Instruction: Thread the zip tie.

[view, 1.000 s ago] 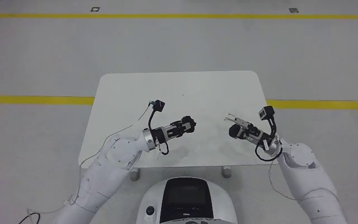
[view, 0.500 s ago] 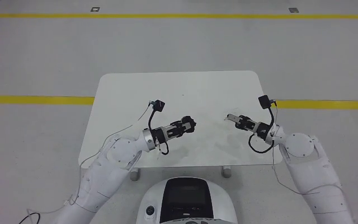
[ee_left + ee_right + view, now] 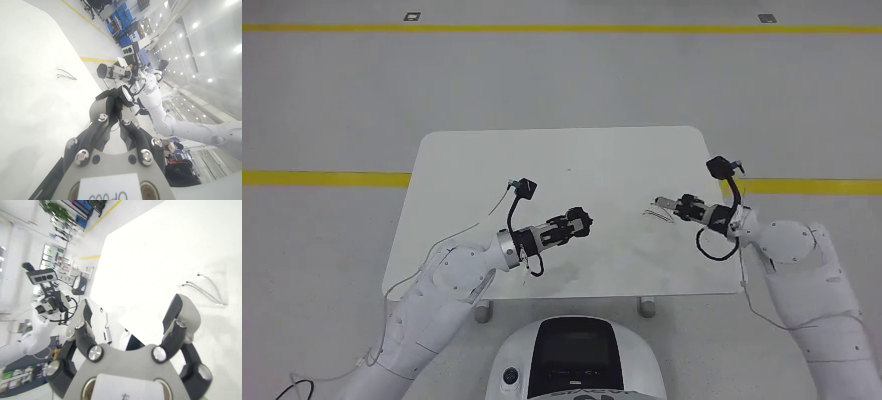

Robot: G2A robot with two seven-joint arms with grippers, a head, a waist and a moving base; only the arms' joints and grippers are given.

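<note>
Over the last second your right gripper (image 3: pixel 670 205) has swung away from the near edge of the tabletop (image 3: pixel 542 160) and out toward its right side. It now sits just beside the zip ties (image 3: pixel 656 213), jaws spread wide with nothing between them. The zip ties have not shifted. They are a small bunch of thin dark strands lying flat on the right half of the tabletop, fanned apart at one end and meeting at the other. From the right wrist they lie just off one fingertip, not between the two.

Your left gripper (image 3: pixel 581 219) has kept its place over the middle of the tabletop, well apart from the ties. Its fingers are pressed together, and I can't make out anything pinched in them.

I read this as the approach to the first pick-up: no tie is lifted, so threading has not begun. Line the open jaws over a single strand before you close, since the strands lie close together.
</note>
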